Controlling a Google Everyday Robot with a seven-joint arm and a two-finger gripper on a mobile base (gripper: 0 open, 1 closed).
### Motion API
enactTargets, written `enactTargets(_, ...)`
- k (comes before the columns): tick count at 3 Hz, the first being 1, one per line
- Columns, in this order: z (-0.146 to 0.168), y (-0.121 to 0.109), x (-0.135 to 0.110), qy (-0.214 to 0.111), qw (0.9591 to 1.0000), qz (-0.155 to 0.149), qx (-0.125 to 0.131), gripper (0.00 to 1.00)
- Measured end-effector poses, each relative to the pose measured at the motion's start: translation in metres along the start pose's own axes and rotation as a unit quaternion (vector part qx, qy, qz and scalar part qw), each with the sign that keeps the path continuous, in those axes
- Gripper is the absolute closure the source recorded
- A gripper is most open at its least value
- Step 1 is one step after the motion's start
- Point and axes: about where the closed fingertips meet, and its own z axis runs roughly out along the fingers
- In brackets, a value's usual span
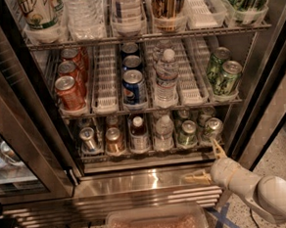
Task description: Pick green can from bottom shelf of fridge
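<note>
The white two-finger gripper [208, 163] is wide open and empty, just below and right of the small dark green metal can [187, 134]. This looks like the reaching step. Next, its fingers should slide around that can.

Pantry or shop drinks corner, can't tell which: a commercial display fridge [152, 181] w/ glass door [7, 145] and 3 wire racks in view, stocked in neat plastic lanes [104, 84] w/ red cans [69, 91], blue cans [133, 85], water bottles [165, 80]. Speckled hard floor [283, 160] w/ blue tape cross [221, 218]. Robot gripper [201, 160], fingers spread, sits low right, just in front of the bottom shelf [151, 154].
</note>
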Motion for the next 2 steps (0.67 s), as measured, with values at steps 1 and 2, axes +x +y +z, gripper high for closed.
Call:
enactTargets(1, 0.0043, -0.0025, -0.0026, -0.017, 0.9996, 0.007, 0.022, 0.0)
enactTargets(2, 0.0065, -0.0073, -0.0044, -0.035, 0.9979, 0.008, 0.054, 0.19)
